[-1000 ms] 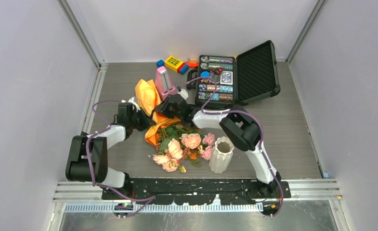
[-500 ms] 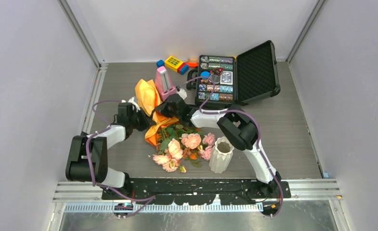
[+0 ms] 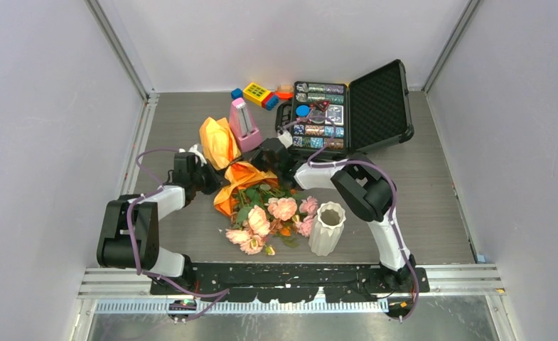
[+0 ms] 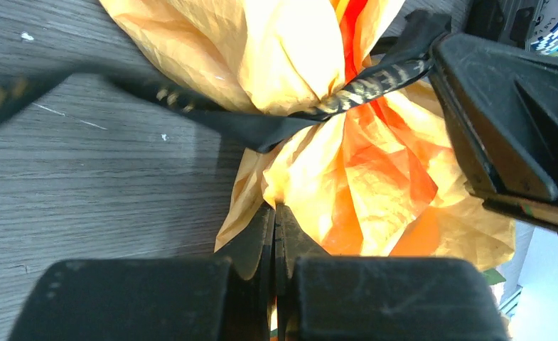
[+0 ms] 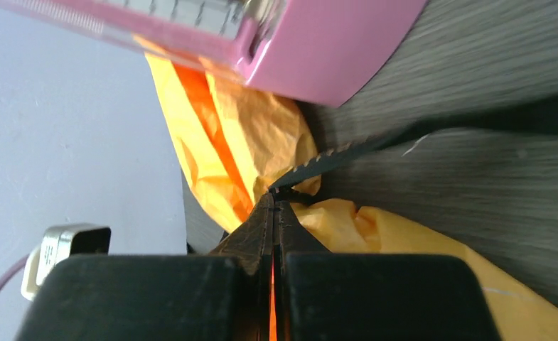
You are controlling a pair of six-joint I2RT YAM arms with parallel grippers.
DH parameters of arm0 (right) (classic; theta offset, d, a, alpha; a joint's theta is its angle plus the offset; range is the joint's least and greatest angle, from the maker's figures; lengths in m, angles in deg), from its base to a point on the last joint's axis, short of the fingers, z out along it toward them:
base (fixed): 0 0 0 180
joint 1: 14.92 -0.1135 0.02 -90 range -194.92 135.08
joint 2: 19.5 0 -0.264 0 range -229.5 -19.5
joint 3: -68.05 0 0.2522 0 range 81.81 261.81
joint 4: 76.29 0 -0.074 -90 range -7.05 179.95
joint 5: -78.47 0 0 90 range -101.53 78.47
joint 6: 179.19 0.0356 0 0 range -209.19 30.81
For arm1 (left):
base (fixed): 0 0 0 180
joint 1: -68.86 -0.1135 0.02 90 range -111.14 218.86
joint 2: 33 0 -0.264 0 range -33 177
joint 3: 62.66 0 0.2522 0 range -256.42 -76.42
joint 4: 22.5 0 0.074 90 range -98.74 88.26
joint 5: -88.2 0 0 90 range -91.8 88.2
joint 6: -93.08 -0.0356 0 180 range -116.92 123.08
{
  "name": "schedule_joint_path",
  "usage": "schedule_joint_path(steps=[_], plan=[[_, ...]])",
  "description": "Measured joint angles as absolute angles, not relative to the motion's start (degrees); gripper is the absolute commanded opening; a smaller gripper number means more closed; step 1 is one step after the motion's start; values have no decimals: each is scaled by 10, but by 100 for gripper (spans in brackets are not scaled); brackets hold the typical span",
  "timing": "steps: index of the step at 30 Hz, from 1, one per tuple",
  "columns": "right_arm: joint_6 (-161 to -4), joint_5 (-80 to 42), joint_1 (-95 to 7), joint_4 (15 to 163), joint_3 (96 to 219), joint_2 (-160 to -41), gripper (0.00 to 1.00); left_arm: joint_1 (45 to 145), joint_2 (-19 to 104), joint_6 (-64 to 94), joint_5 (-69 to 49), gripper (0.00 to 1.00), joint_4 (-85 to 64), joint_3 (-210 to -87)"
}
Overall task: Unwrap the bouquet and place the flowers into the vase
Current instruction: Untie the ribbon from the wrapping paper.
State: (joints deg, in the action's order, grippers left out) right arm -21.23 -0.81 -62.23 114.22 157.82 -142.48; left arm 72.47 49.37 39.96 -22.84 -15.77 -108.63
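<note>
The bouquet (image 3: 242,186) lies mid-table, its crinkled orange paper (image 4: 347,163) cinched by a black ribbon (image 4: 261,129). The flowers (image 3: 272,212), pink and peach roses on green stems, spill from it toward the near edge. Just right of them stands the white ribbed vase (image 3: 327,227), upright. My left gripper (image 3: 217,180) is at the wrap's left side, shut on a fold of orange paper (image 4: 276,207). At the wrap's far right side, my right gripper (image 3: 261,162) is shut on the end of the black ribbon (image 5: 311,165), which runs taut from its fingertips (image 5: 274,202).
A pink metronome-shaped object (image 3: 242,124) stands just behind the bouquet, close to my right gripper. An open black case (image 3: 375,106) of small coloured items sits at the back right. Toy blocks (image 3: 258,94) lie at the back.
My right gripper has shut on the ribbon end and moved right, away from the wrap, drawing the ribbon with it. The left gripper has held still on the paper.
</note>
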Motion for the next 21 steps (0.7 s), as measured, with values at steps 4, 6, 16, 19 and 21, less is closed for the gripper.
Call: schedule_joint_path(steps=[4, 6, 16, 19, 21], plan=[[-192, -9, -601, 1160, 1555, -1423, 0, 725, 494, 400, -228, 0, -158, -1086], [-183, -10, -593, 1164, 1544, -1423, 0, 725, 494, 400, -228, 0, -158, -1086], [-158, -23, -576, 1191, 1518, -1418, 0, 724, 471, 375, -229, 39, -125, -1093], [-162, -25, -573, 1192, 1516, -1411, 1, 724, 442, 349, -226, 50, -72, -1117], [-170, -27, -572, 1193, 1516, -1406, 1, 724, 423, 331, -223, 56, -44, -1141]])
